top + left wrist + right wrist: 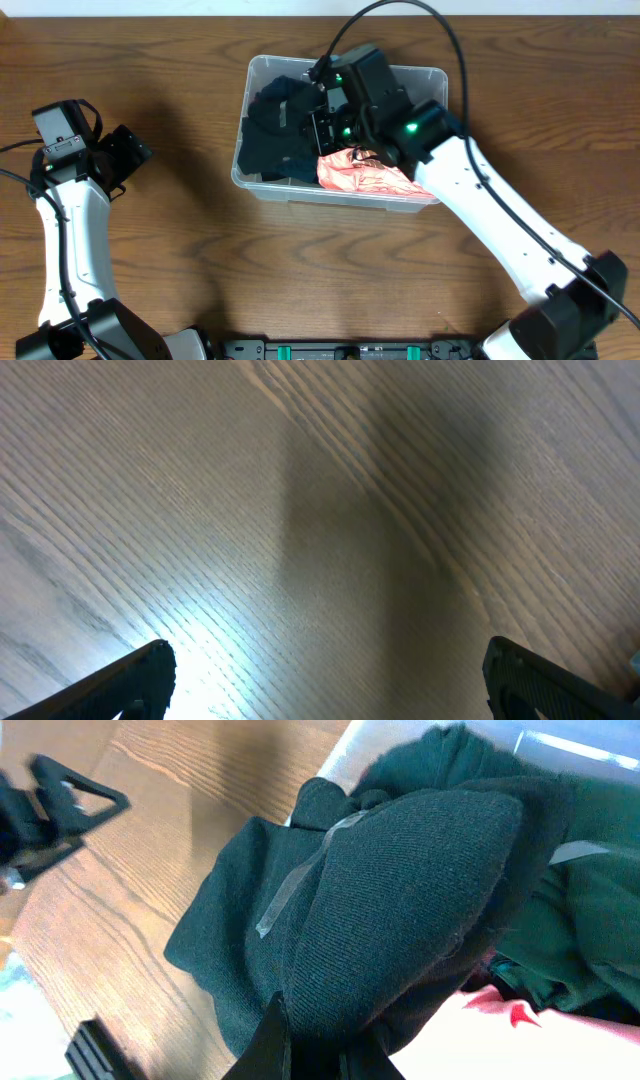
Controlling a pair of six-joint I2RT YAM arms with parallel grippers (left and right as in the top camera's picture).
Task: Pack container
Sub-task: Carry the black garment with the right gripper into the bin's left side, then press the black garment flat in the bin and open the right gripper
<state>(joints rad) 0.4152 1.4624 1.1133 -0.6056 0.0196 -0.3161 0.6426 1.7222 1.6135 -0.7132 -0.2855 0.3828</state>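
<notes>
1 container [290, 192], a clear rectangular tub, stands open side up on the worktop [170, 260], at the far middle in the overhead view. Its long axis runs left to right across that view.

Inside lie dark knit clothes [275, 140] bundled at the left end, too bunched to count apart, and 1 pink cloth [365, 178] against the near wall towards the right.

The right gripper [325, 125] is up above the tub, holding dark cloth. Its wrist view shows it clenched on the cloth.

The left gripper [330, 675] hangs over bare worktop well to the left of the tub, its 2 fingers spread wide and holding nothing.
</notes>
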